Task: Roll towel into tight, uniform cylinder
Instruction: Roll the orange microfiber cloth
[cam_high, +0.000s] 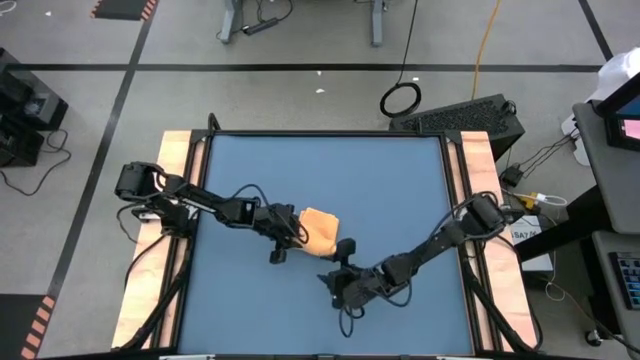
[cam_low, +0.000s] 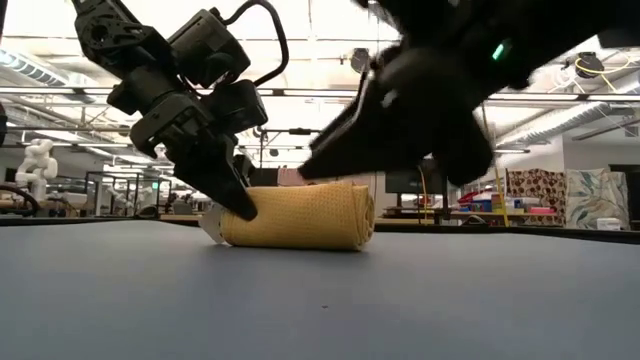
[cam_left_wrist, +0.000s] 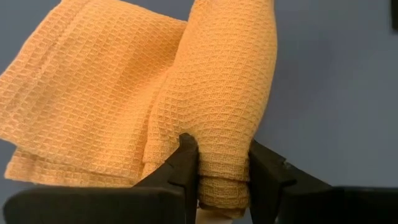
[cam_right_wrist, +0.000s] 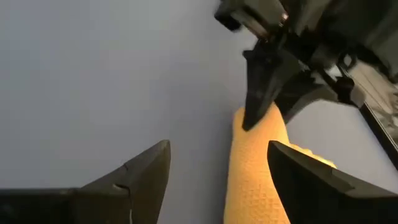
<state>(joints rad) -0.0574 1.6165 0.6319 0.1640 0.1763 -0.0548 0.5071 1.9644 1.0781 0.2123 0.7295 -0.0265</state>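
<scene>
The orange-yellow towel (cam_high: 320, 231) lies on the blue table, partly rolled. In the left wrist view a rolled part (cam_left_wrist: 217, 93) lies beside a flat, unrolled part (cam_left_wrist: 81, 106). A small white tag (cam_low: 211, 226) shows at the roll's left end. My left gripper (cam_high: 289, 239) is shut on that end of the roll. My right gripper (cam_high: 344, 251) is open at the roll's other end. In its wrist view its fingers (cam_right_wrist: 292, 174) stand on either side of the roll (cam_right_wrist: 255, 180). My left gripper pinches the end of the rolled part (cam_left_wrist: 224, 180) between its two fingers, several layers thick. The fingers (cam_low: 236, 200) slant down from the table's left and point along the roll. The roll rests on the table. My right gripper: I cannot tell whether it touches the roll.
Bare blue table (cam_high: 400, 180) lies on the far and right sides of the towel. Wooden side rails (cam_high: 176, 160) run along the table's left and right edges. The two grippers stand close together over the towel.
</scene>
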